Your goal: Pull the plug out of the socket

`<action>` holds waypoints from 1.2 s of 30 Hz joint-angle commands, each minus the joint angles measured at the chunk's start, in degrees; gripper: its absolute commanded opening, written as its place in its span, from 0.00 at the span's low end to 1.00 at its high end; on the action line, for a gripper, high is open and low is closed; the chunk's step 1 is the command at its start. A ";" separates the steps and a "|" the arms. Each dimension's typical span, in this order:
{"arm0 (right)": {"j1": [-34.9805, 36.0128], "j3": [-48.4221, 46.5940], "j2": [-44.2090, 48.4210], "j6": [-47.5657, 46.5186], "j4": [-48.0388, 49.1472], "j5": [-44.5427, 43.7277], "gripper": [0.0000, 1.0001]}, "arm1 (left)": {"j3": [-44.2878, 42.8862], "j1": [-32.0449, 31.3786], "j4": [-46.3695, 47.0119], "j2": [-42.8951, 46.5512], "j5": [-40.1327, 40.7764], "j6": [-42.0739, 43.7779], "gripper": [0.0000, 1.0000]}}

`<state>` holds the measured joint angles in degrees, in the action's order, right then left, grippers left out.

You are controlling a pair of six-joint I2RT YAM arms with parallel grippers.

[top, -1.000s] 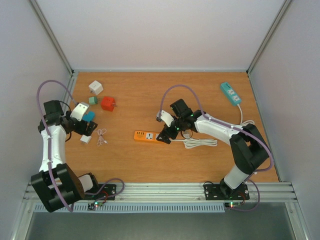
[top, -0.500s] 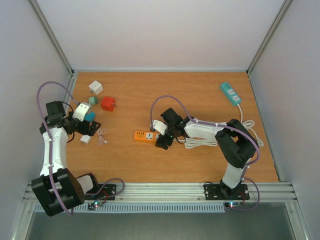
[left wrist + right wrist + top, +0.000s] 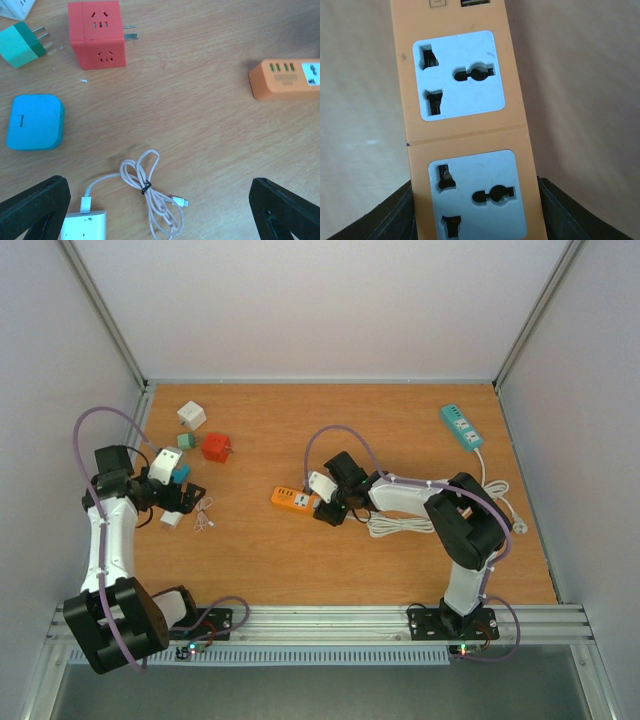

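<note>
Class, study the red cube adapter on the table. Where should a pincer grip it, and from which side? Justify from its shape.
Probably best: grip the red cube across its two flat faces, near and far in the left wrist view, coming down from above. Its prongs jut from one side and the green plug crowds the opposite one.

On my overhead feed the wooden table (image 3: 300, 565) carries an orange power strip (image 3: 291, 499). Left of it lie a red cube adapter (image 3: 215, 447), green plug (image 3: 186, 440), white cube (image 3: 191, 416), blue adapter (image 3: 35, 122) and white charger (image 3: 84, 226) with its cable (image 3: 150, 195). Just right of it lies a coiled white cord (image 3: 400, 527), and far right a teal strip (image 3: 461, 427).
</note>
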<state>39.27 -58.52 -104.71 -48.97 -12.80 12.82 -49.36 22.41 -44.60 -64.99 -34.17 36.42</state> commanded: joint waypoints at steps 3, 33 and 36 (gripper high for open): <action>-9.06 -1.26 -2.00 3.78 0.81 -0.74 0.44 | 0.47 -0.27 2.65 1.52 -1.29 -1.05 1.00; -43.59 -6.94 -9.49 8.30 2.63 3.23 0.49 | -2.35 -0.35 4.81 -3.07 -1.73 -6.41 1.00; -44.71 -6.70 -8.77 9.04 2.78 3.53 0.55 | -3.42 -0.37 4.88 -4.44 -2.07 -7.68 1.00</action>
<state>-3.75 -65.65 -111.81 -42.15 -7.38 16.99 -50.09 22.35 -42.11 -67.79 -34.46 31.14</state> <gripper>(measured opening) 0.552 0.996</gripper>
